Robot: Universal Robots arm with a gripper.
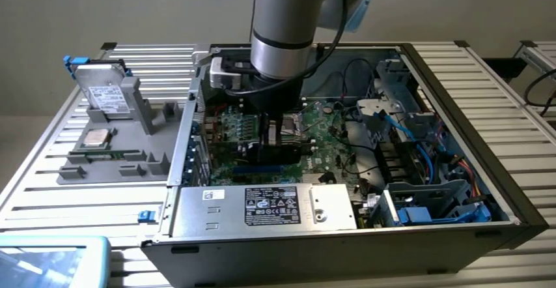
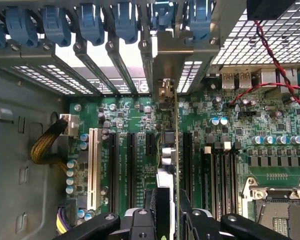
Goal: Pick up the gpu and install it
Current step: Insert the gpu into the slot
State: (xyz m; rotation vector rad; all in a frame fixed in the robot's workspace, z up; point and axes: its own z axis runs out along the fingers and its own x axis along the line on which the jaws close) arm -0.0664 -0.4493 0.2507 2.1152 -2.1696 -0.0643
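Observation:
The gpu (image 2: 169,150) stands on edge between my fingers, a thin green card with a cooler block on one face. Its metal bracket (image 2: 172,60) reaches up into the rear slot opening of the case. The card hangs low over the black expansion slots (image 2: 149,142) of the large green motherboard (image 2: 240,125); whether it is seated I cannot tell. My gripper (image 2: 172,220) is shut on the card. In the exterior view the gripper (image 1: 278,131) is down inside the open computer case (image 1: 486,171), with the dark gpu (image 1: 280,150) just below it.
Blue slot latches (image 2: 90,22) line the rear wall. A white slot (image 2: 94,167), memory slots (image 2: 217,170), the CPU socket (image 2: 277,205) and a red-black wire (image 2: 275,65) surround the card. The power supply (image 1: 269,206) and blue cables (image 1: 434,164) fill the case. A grey tray (image 1: 122,151) holds a hard drive (image 1: 109,96).

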